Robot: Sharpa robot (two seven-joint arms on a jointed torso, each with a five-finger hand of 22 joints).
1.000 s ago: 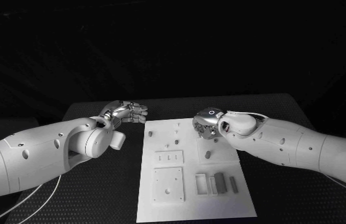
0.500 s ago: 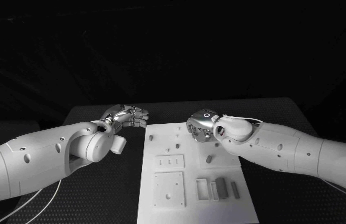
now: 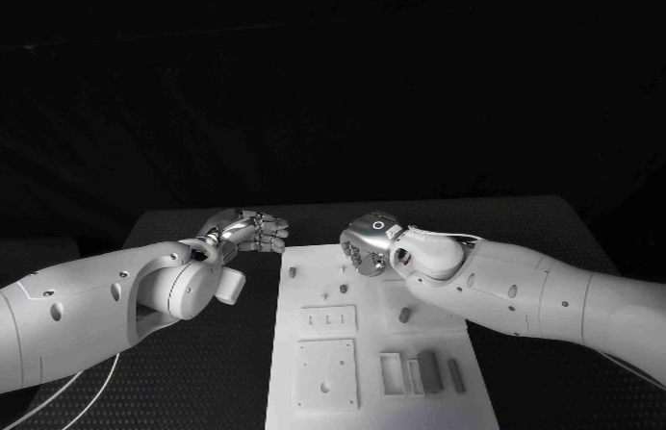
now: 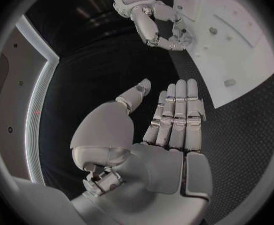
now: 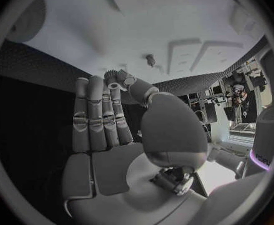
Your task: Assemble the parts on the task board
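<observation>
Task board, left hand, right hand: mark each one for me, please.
task board (image 3: 317, 416), head view, on the bare near left corner of the plate.
left hand (image 4: 168, 122), left wrist view, on the straightened fingers.
right hand (image 3: 367, 242), head view, on the back of the hand.

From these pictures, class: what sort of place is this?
Probably a robotics lab test bench: a flat white task board with cut-out slots on a black textured table, worked by a silver many-fingered right hand.
</observation>
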